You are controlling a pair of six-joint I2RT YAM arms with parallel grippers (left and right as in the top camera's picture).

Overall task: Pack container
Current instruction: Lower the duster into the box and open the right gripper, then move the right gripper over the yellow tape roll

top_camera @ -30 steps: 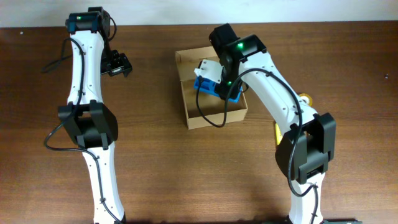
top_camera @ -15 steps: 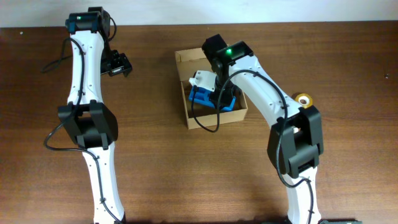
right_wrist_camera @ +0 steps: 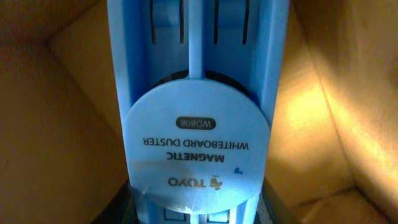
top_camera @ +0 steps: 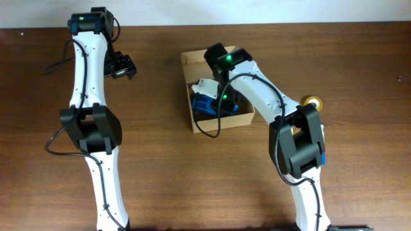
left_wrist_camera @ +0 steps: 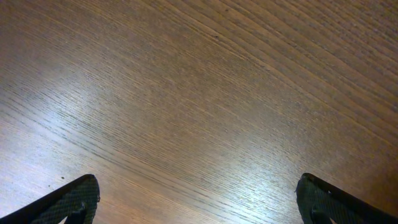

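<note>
We see dark brown wood-grain table [top_camera: 160, 179], its far edge running along top of overhead view. We note open tan cardboard container [top_camera: 236, 120] standing on it, about mid-width, nearer far edge than near edge. We spot yellowish ring-shaped roll [top_camera: 308, 101] on bare wood toward right edge, apart from container. Tiny pale speck [top_camera: 399, 79] close to right edge.

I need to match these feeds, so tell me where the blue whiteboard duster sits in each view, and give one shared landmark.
Overhead: the duster is above centre, inside the cardboard box, partly under the right arm.
Left wrist: not in it; only table wood.
Right wrist: the duster fills the centre, label upside down.
Shared landmark: the cardboard box walls, seen in overhead and right wrist.
</note>
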